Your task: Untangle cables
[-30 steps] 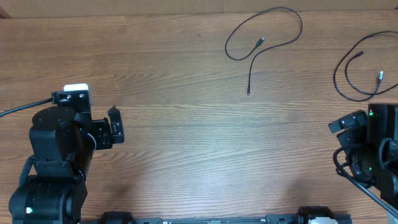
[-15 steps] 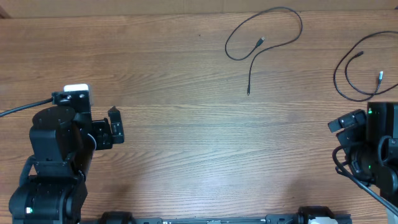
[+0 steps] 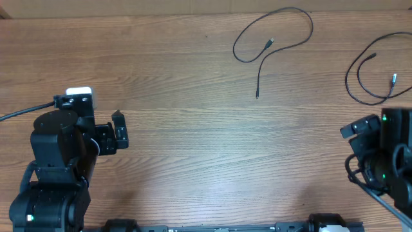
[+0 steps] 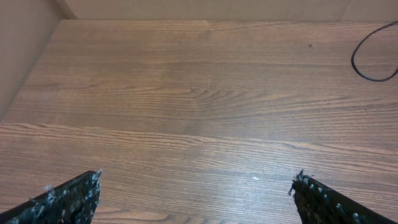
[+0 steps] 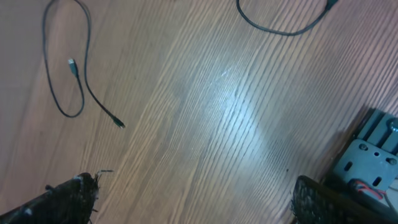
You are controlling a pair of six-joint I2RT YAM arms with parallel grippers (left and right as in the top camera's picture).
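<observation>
Toward 1 and 2 o'clock, your cable 1 (image 3: 258, 80) and cable 2 (image 3: 348, 77) lie well apart, seemingly untangled; left gripper (image 4: 196, 180) and right gripper (image 5: 196, 182) gape wide, empty.

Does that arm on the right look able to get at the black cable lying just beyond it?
Probably yes. The looped cable lies on bare table just ahead of the right arm, nothing stands between them, and its jaws are wide open and empty.

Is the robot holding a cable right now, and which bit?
Nothing is held. The left gripper and right gripper are both open and empty; the cables lie loose on the table.
</observation>
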